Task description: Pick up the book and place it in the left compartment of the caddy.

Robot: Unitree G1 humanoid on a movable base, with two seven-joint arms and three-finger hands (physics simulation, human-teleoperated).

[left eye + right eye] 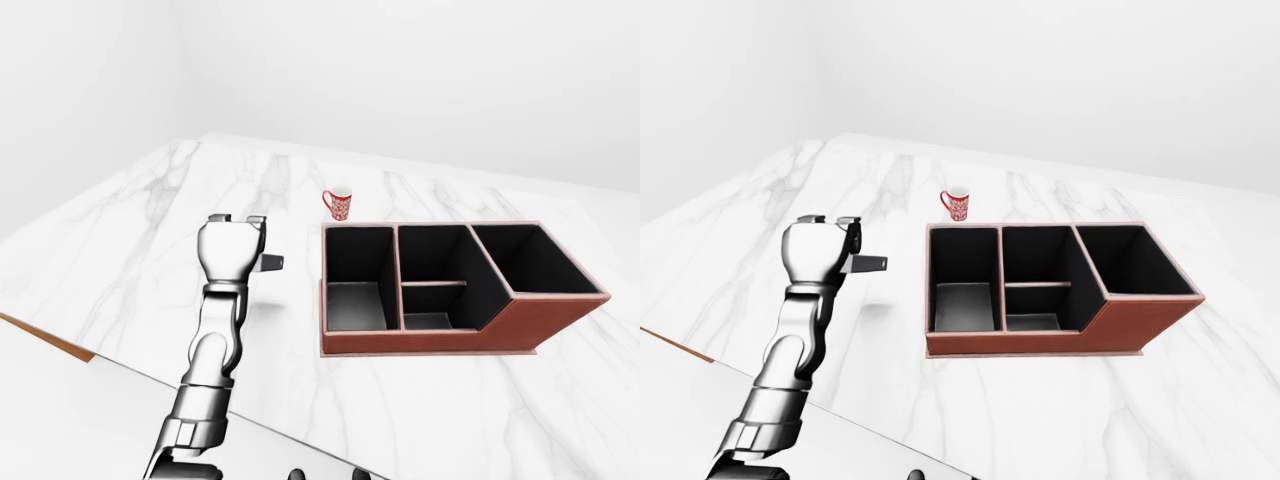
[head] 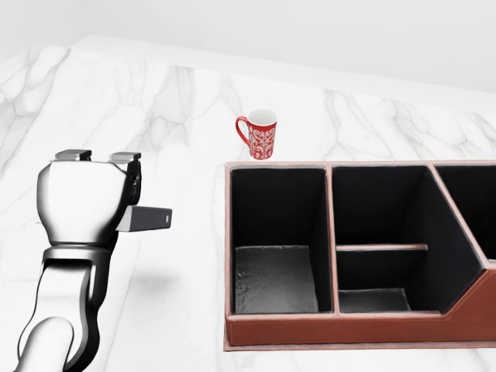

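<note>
Book: we can see it in every view. One caddy (image 1: 430,340) sits on the table (image 1: 150,220), toward its right side, with four bays: left, a middle one split in two, and right. One mug (image 2: 261,134), red and white, stands just off the caddy's far left corner, apart from it. Eye views show the whole caddy, the table's left edge and most of the left arm (image 1: 205,380); the head view crops the right bay and most of the arm. One hand is visible: the left hand (image 2: 85,205), raised over the table left of the caddy, with the back of the hand toward us. Its fingers hold the book, which juts toward the caddy.
</note>
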